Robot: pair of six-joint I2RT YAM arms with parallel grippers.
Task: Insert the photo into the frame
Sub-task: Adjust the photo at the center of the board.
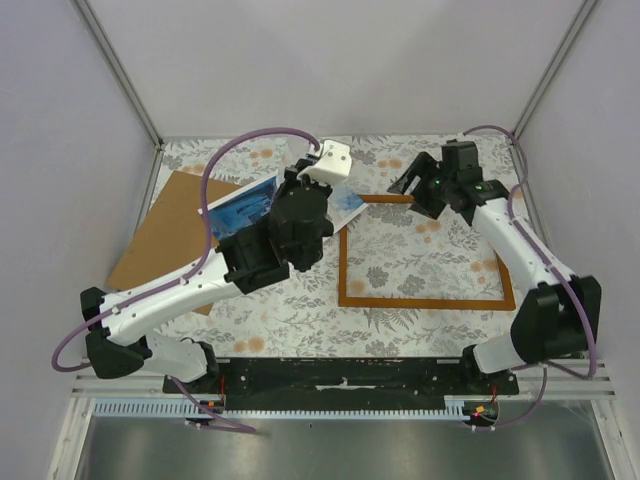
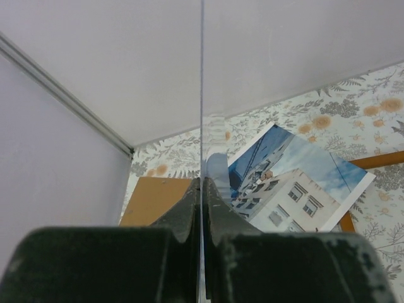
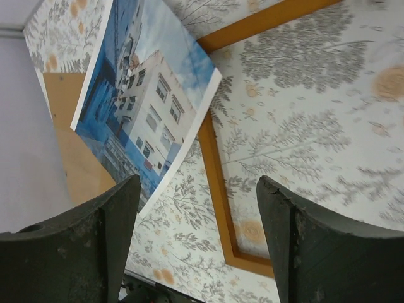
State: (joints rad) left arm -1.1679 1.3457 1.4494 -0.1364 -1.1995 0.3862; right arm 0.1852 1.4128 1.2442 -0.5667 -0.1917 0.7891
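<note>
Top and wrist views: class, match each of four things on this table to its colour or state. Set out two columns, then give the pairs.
Column 1:
1 photo
2 frame
3 board
4 right gripper

Column 2:
A open
B plain brown
C blue and white
D orange-brown

Pairs: 1-C, 2-D, 3-B, 4-A

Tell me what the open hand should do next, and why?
Probably the right gripper should reach toward the photo and pinch its corner: its jaws stand open and empty, and the photo lies askew, only one corner over the frame.
</note>
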